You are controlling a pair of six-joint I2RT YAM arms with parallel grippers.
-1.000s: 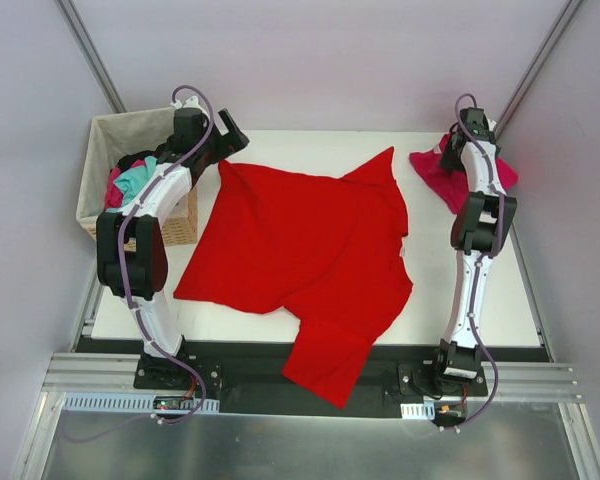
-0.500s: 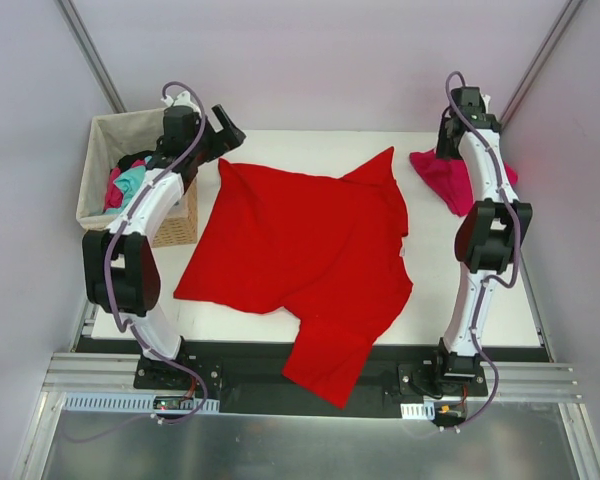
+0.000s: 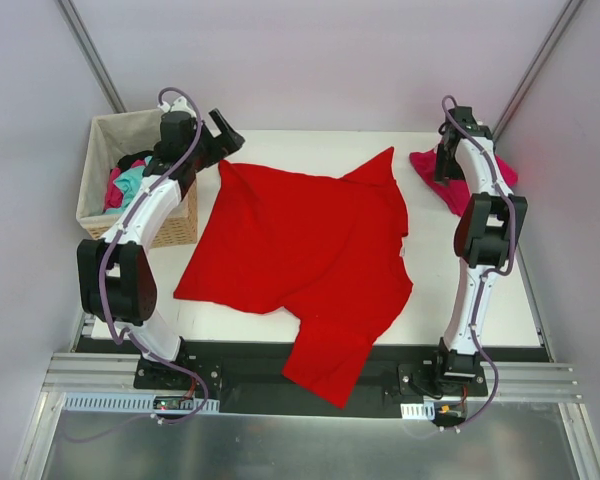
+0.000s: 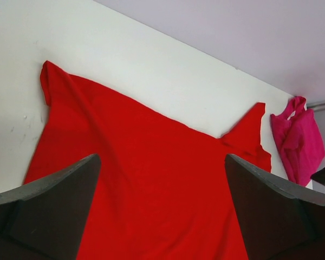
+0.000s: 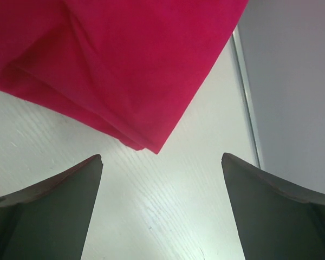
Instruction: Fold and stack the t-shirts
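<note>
A large bright red t-shirt (image 3: 300,250) lies spread and creased on the white table (image 3: 480,300), one part hanging over the near edge. My left gripper (image 3: 228,135) hovers open above its back left corner; the left wrist view shows the red t-shirt (image 4: 151,179) below the open gripper (image 4: 161,157), with nothing held. A folded magenta-pink t-shirt (image 3: 435,172) rests at the back right. My right gripper (image 3: 446,165) stands open just above it. In the right wrist view a corner of the pink t-shirt (image 5: 114,59) lies ahead of the open gripper (image 5: 161,157), apart from both fingers.
A cloth-lined wicker basket (image 3: 105,135) with teal and pink clothes (image 3: 130,180) stands at the table's back left, next to my left arm. Grey walls close in behind and at both sides. The table's right edge (image 5: 244,97) runs close to the pink shirt.
Both arms have risen slightly, the right gripper now higher over the pink shirt. Both grippers stay open. Neither shirt has moved.
</note>
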